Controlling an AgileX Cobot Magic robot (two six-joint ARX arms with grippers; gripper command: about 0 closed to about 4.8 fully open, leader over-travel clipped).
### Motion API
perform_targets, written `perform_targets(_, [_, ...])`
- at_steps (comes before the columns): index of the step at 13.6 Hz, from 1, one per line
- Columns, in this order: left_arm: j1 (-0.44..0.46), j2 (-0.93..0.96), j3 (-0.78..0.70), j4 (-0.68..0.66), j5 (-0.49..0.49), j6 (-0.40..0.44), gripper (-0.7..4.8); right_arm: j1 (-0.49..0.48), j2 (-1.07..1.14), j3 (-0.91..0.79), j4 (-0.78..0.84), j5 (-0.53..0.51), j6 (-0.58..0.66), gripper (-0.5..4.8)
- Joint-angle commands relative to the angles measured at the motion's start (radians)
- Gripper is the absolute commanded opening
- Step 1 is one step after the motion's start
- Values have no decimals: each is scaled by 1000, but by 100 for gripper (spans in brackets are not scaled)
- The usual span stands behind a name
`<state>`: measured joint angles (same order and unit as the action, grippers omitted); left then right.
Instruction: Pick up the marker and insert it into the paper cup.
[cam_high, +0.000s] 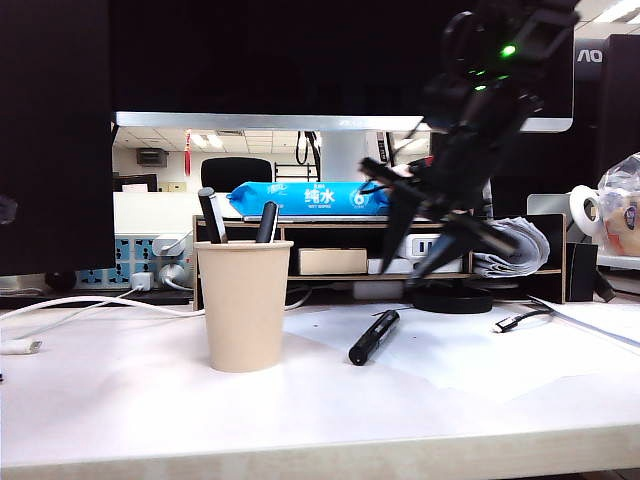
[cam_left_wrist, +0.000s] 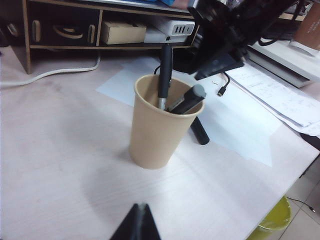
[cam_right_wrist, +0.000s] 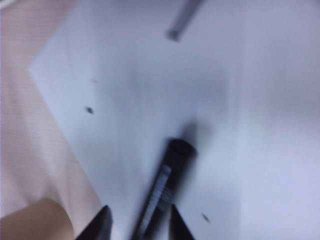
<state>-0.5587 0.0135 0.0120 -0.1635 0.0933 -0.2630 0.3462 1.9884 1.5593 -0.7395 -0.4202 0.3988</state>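
the front edge of the bench (cam_high: 320, 455) runs bare across the exterior view, with open room between it and the paper cup (cam_high: 244, 303). the paper cup stands upright left of the middle, set back from that edge, and two pens (cam_high: 212, 216) lean inside it, their tops above the rim. right of the cup, on a white sheet (cam_high: 470, 350), the marker (cam_high: 374, 337) lies flat and angled, apart from the cup, with free bench all round it. the right gripper (cam_high: 432, 240) hangs above and behind the marker, its two fingers spread apart and pointing down, holding nothing; in the right wrist view the fingertips (cam_right_wrist: 102, 222) straddle the marker (cam_right_wrist: 165, 192) without visibly touching it. the left gripper (cam_left_wrist: 136, 225) shows only as a dark tip near the bench's near edge, well short of the cup; it is pressed together, holding nothing. a shelf (cam_high: 330, 245) lines the far edge.
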Motion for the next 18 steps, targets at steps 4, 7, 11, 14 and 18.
perform_targets(4, [0,1,-2,-13,-2,-4,-5,51,17,5,64,158,37,208])
perform_targets(7, [0,1,-2,-13,-3,-3,-5,58,29,5,78,184,53,208])
perform_targets(11, [0,1,-2,-13,-2,-3,-5,58,65,5,78,182,73,208])
perform_targets(14, [0,1,-2,-13,-3,-3,-5,69,71,5,78,187,76,206])
perform_targets(18, [0,1,-2,-13,-3,-2,-5,74,71,5,80,210,76,158])
